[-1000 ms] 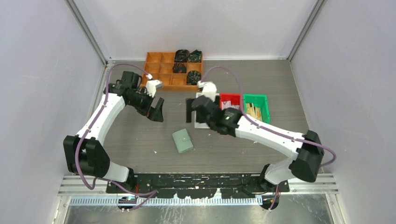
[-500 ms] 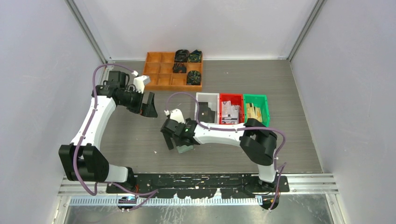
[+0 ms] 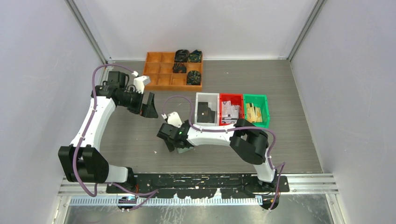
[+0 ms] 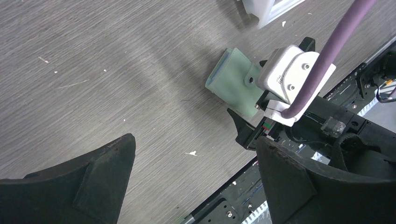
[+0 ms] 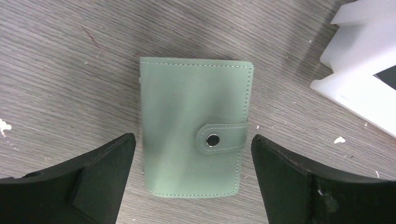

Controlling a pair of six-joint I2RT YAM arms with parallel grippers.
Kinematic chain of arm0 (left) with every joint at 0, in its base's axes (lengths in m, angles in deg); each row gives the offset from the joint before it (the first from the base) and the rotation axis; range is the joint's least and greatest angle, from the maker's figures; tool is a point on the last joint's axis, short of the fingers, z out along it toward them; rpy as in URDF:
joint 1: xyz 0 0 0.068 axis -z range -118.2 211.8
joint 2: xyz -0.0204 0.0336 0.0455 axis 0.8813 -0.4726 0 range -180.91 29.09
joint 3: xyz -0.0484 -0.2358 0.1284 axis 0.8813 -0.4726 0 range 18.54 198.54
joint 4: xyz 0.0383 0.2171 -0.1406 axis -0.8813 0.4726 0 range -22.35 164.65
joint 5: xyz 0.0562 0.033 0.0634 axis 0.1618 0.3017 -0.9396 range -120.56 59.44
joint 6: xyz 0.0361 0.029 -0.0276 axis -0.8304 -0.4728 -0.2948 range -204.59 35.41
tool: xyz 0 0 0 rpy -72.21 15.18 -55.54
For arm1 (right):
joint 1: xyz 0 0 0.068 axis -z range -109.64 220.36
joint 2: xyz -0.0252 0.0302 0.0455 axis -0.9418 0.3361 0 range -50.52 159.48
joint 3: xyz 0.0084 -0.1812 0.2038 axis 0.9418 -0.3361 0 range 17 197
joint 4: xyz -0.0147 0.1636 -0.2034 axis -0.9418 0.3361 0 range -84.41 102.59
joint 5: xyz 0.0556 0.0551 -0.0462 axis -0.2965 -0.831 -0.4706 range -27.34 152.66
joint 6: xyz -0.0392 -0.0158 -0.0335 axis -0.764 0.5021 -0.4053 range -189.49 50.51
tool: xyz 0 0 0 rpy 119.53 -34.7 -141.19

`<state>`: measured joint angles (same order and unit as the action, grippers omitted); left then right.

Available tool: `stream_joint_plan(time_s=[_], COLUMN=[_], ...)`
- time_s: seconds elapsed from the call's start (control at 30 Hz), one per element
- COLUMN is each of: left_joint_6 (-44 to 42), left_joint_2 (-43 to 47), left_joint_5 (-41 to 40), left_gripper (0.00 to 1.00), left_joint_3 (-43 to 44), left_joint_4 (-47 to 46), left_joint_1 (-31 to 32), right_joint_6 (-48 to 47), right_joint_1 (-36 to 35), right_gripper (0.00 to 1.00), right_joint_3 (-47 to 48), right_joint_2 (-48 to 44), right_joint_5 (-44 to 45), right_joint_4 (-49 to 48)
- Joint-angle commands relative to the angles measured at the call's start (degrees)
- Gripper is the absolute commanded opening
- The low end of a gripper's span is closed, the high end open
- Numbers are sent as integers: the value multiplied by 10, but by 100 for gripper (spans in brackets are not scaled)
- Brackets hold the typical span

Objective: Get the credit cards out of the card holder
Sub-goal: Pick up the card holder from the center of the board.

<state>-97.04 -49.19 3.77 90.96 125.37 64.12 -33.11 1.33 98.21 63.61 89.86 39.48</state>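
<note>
The card holder [image 5: 191,126] is a pale sage-green wallet, closed, its tab snapped shut, lying flat on the table. It also shows in the left wrist view [image 4: 232,84] and, mostly covered, in the top view [image 3: 185,149]. My right gripper [image 5: 191,179] is open just above it, one finger on each side, not touching. In the top view the right gripper [image 3: 173,143] sits over the wallet. My left gripper [image 3: 150,108] is open and empty, apart to the upper left; in its own view [image 4: 194,182] table shows between its fingers, with part of the wallet and my right gripper farther off. No credit cards stick out of the wallet.
A white bin [image 3: 207,108], a red bin [image 3: 230,108] and a green bin [image 3: 256,108] stand in a row right of centre. An orange tray [image 3: 161,74] with black coiled items is at the back. The white bin's corner [image 5: 359,84] is close right of the wallet.
My right gripper swung from the white bin down to the wallet and now hovers over it. My left gripper drew back slightly toward the upper left. The wallet has not moved.
</note>
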Motion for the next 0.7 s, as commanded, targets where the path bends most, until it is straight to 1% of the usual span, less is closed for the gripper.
stream_joint_plan(time_s=[0.0, 0.37, 0.5, 0.67], left_joint_6=[-5, -2, 4, 19], left_joint_2=[13, 6, 6, 9], left_joint_5=[24, 36, 39, 51], left_gripper=[100, 100, 100, 100], left_joint_3=[21, 30, 29, 26], left_joint_4=[4, 9, 11, 13], left_joint_1=[-1, -1, -2, -2], right_joint_6=[12, 22, 34, 46], right_joint_1=[-2, 1, 19, 34], right_gripper=[99, 99, 99, 95], right_joint_3=[-1, -48, -72, -116], right_joint_2=[-9, -23, -36, -64], right_joint_5=[38, -40, -69, -106], right_joint_4=[10, -56, -83, -126])
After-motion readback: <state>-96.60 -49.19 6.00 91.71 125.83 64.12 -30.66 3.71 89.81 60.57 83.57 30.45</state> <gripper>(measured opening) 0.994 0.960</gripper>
